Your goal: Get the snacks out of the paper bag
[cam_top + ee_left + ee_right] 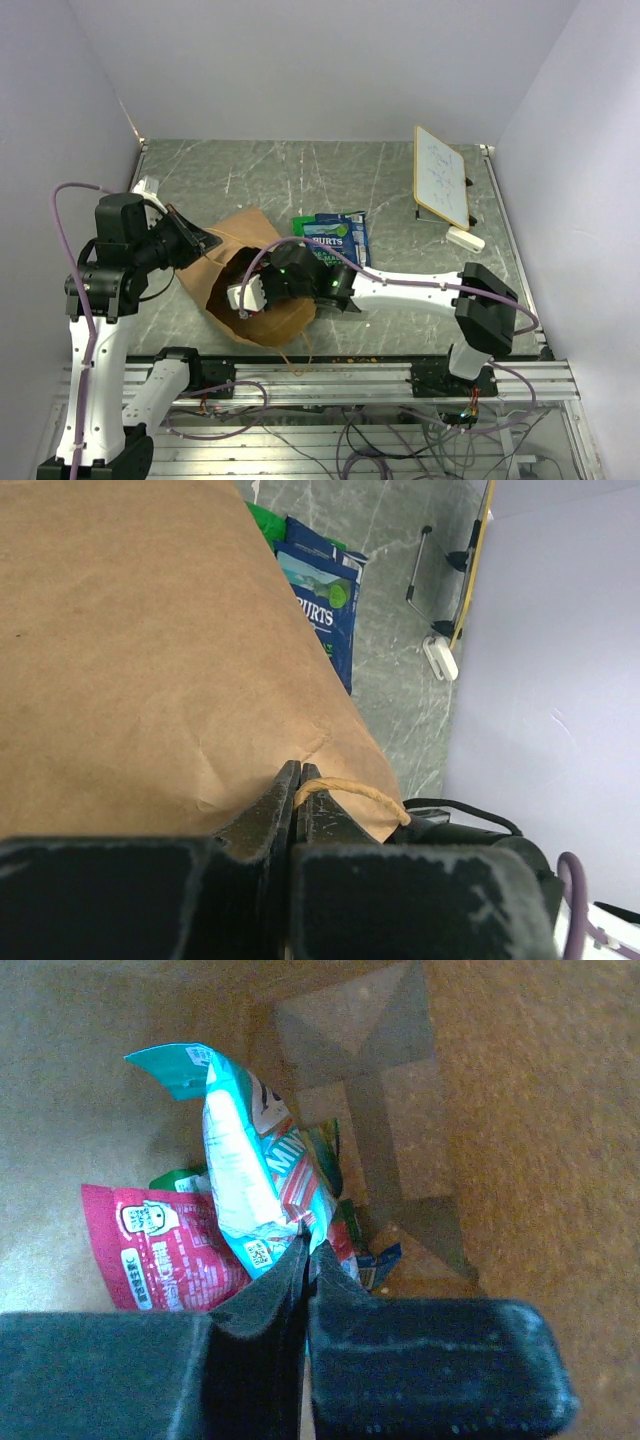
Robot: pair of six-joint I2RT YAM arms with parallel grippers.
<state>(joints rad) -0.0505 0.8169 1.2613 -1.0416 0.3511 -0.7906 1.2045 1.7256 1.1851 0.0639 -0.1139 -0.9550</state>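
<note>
- Risk, right wrist view: the right gripper (307, 1250) has the teal packet (245, 1170) only by its lower corner. Foil is slick, so I judge it could slide free on the way up. Its tall loose end could also catch the bag (520, 1110) wall, or drag along the red packet (160, 1250) just beside it.
- Grip, same view: the jaws are pressed together, pinching that teal corner deep inside the bag. A green packet (175, 1178) peeks out above the red one, and more foil lies near the bottom fold.
- Risk, left wrist view: the left gripper (297, 780) pinches the bag's thin handle (350, 795) cord. A hard tug from the other arm might tear the cord or pull it loose. The mouth would then sag onto the right arm.
- Grip, same view: the fingers are closed tight against the bag's brown side, with the handle cord coming out between the tips. A Burts packet (325, 610) lies on the table beyond the bag, already out, with a bright green wrapper (265, 525) touching its far edge.
- Risk, top view: the bag stands upright near the front of the table (300, 170), held by one handle only. Pulling the packet out could drag the whole bag towards the front rail.
- Grip, same view: the right arm reaches into the dark mouth and its fingertips are hidden. The left gripper sits at the bag's far-left edge. A board (440, 175) stands well apart at the far right.
</note>
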